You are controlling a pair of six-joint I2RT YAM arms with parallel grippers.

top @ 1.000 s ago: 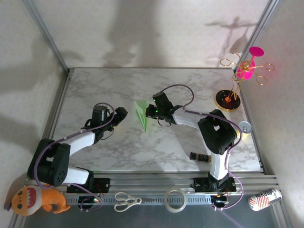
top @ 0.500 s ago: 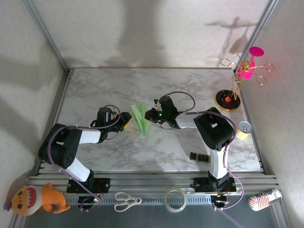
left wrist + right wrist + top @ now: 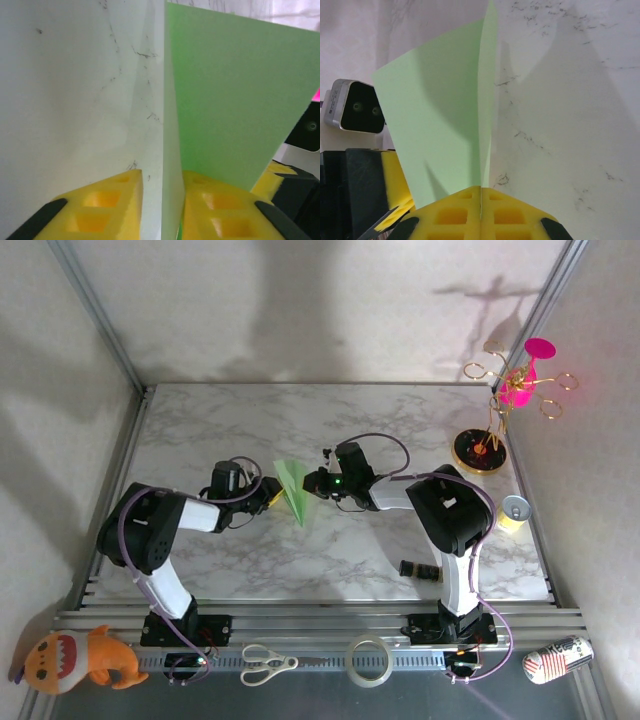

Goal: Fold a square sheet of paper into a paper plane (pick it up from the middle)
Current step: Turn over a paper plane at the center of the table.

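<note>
the paper plane (image 3: 294, 490) is a light green folded sheet. it is held upright over the middle of the marble table (image 3: 200, 430), wide end toward the far wall and narrow tip toward the near edge.

at the far left, an orange plush toy (image 3: 75, 660) lies on the rail below the table. the left gripper (image 3: 270, 496) reaches in low from the left side of the paper. in the left wrist view the sheet's edge (image 3: 170, 150) stands in the gap between its yellow pads (image 3: 107, 200). the pad on the right of that view is against the paper and the other sits just off it with a sliver of gap, so the jaws are nearly closed but not clamped.

on the paper's other side, the right gripper (image 3: 312, 483) has hold of it. in the right wrist view the two yellow pads (image 3: 450, 215) are pressed flat together, and the green sheet (image 3: 445, 130) rises out of the seam between them.

on the near rail lie scissors (image 3: 265, 662) and a roll of tape (image 3: 368, 660). further right, a small dark bottle (image 3: 422, 570) lies on the table. a can (image 3: 515, 508) stands near the right edge, and a gold wire stand (image 3: 490, 445) with pink pieces is in the far right corner.
</note>
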